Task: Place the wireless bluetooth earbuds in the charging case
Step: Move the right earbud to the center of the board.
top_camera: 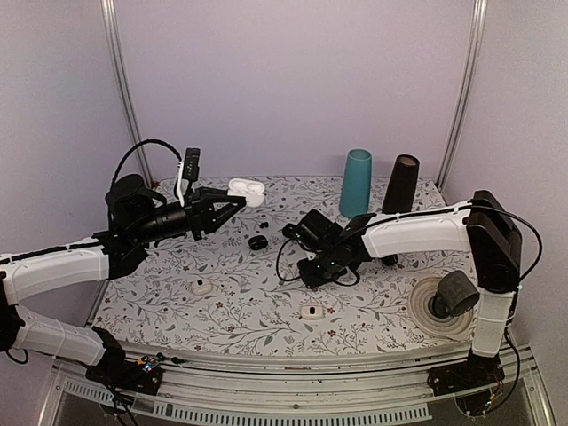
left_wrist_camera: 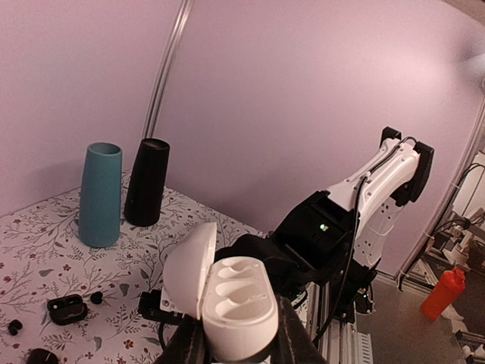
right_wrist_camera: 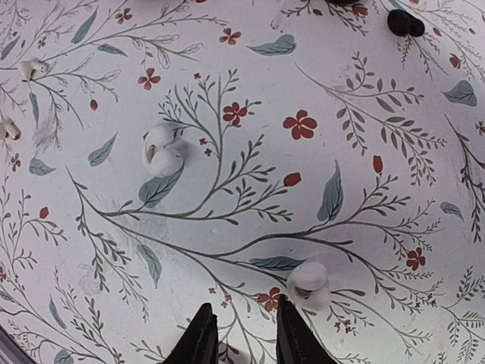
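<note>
From my remote station: the left gripper (top_camera: 229, 204) is clenched around the charging case (top_camera: 246, 190) and holds it in the air above the table, a little left of centre. In the left wrist view the white case (left_wrist_camera: 235, 303) sits between the dark fingers (left_wrist_camera: 292, 341) with its hinged lid flipped up to the left. Both moulded wells inside are bare.

The two wireless bluetooth earbuds (right_wrist_camera: 163, 152) lie on the flowered tablecloth under the right arm, well apart from the case. One rests beside a grey-green printed leaf. The other earbud (right_wrist_camera: 309, 284) lies just beside the tip of one finger of the right gripper (right_wrist_camera: 242, 318); I cannot tell whether they touch. That gripper hangs low over the cloth, released, with its jaws narrowly parted and only the pattern showing between them.

At the back of the table a teal cup (top_camera: 357, 183) and a black cup (top_camera: 400, 184) stand upright side by side. A small black earbud case (top_camera: 258, 241) lies open near the middle. Two small white pieces (top_camera: 202, 286) rest nearer the front edge, well apart from each other.
</note>
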